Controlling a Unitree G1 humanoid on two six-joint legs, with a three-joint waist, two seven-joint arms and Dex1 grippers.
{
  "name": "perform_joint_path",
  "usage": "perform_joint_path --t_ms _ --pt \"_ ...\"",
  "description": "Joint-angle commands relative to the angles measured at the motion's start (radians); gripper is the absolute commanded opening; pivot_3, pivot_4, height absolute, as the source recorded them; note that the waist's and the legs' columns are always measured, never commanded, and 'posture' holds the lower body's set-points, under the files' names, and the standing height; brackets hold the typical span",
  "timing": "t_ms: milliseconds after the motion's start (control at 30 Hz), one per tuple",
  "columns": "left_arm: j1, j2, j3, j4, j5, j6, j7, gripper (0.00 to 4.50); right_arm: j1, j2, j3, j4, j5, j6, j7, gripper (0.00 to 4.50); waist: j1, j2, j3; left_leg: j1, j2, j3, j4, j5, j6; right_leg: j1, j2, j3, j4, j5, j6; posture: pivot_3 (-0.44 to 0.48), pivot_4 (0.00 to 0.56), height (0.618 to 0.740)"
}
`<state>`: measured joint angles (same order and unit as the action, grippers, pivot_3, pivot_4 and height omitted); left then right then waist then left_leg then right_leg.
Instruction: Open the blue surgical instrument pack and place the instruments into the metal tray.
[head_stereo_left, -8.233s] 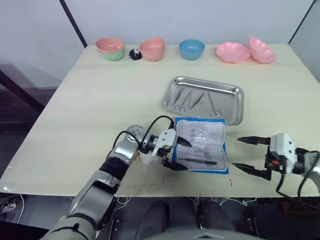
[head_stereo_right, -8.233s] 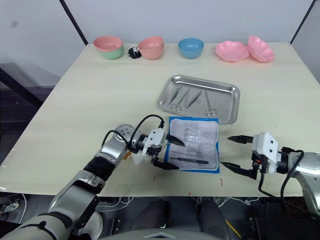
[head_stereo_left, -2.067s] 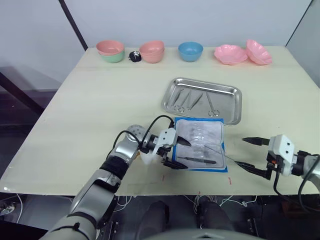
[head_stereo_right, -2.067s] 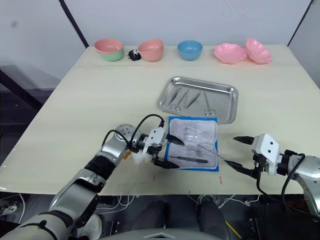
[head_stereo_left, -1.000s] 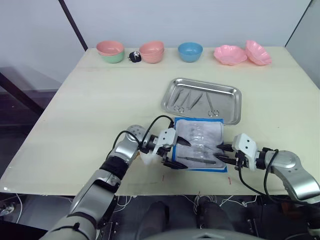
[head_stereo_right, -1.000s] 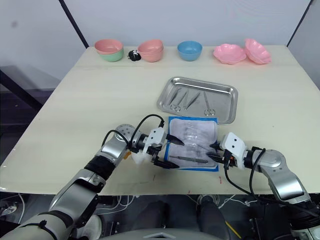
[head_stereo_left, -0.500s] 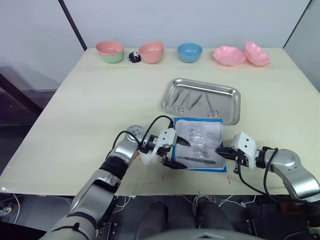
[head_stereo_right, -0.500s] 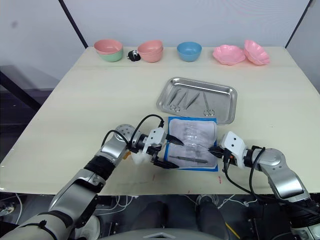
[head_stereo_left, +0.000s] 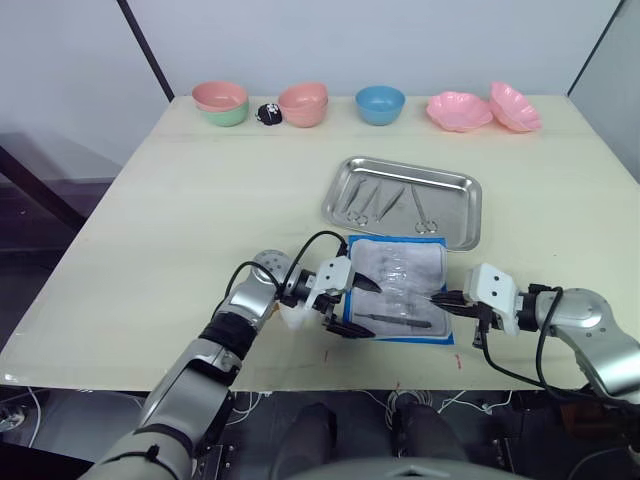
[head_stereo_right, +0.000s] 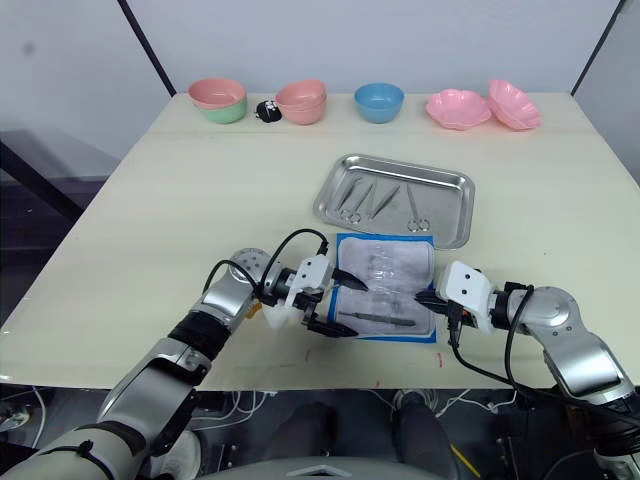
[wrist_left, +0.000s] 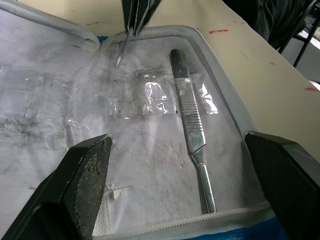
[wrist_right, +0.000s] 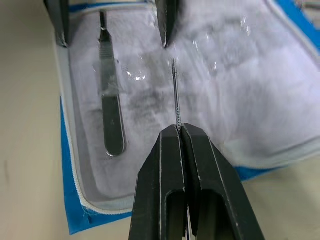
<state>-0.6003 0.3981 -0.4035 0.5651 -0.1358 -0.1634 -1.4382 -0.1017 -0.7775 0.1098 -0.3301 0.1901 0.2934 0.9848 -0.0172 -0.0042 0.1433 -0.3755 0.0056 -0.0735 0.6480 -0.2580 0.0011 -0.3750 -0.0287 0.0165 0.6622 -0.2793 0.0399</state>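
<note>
Pack: the pack (head_stereo_left: 398, 290) is laid open on the table (head_stereo_left: 200, 200), just before the tray (head_stereo_left: 470, 225).
Instruments: a flat handle (wrist_left: 192, 120) is seen in a clear pocket; a thin needle-like tool (wrist_right: 175, 92) is pinched by the closed right gripper (wrist_right: 180, 131).
Left gripper: the left gripper (head_stereo_left: 348, 305) is spread wide over the pack's left edge.
Handling: the tools are judged light, stiff and slippery, best taken mid-shaft; the pocket film is soft.
Tray: several instruments (head_stereo_left: 385, 200) are already inside.

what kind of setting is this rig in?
Likely a lab test bench staged as a surgical prep station, not a real clinic: a plain wooden table with a steel tray of instruments, an open blue pack, and toy-coloured bowls along the back.
</note>
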Motion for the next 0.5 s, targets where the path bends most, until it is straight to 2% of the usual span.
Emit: perform_joint_path --t_ms 33,333,500 --pt "0.061 0.037 -0.037 0.117 0.101 0.058 0.038 4.50 -0.002 -0.021 -0.052 -0.054 0.029 -0.007 0.006 0.05 0.000 0.000 0.000 0.000 0.000 0.000 0.000 0.000 0.000 0.000 0.000 0.000 0.000 0.000 0.000 0.000 0.150 0.740" --pt "0.064 0.033 -0.037 0.119 0.100 0.055 0.039 4.50 0.043 -0.095 -0.217 -0.130 0.139 0.044 0.027 0.05 0.000 -0.001 0.000 -0.001 0.000 0.000 0.000 0.000 0.000 -0.001 -0.001 0.000 0.000 0.000 0.000 0.000 0.150 0.740" --pt "0.064 0.031 -0.037 0.123 0.101 0.054 0.040 4.50 -0.003 -0.075 -0.290 -0.123 0.234 0.137 -0.021 0.05 0.000 0.000 0.000 -0.001 0.001 0.000 0.000 0.000 0.000 -0.001 -0.001 0.000 0.000 0.000 0.000 0.000 0.150 0.740"
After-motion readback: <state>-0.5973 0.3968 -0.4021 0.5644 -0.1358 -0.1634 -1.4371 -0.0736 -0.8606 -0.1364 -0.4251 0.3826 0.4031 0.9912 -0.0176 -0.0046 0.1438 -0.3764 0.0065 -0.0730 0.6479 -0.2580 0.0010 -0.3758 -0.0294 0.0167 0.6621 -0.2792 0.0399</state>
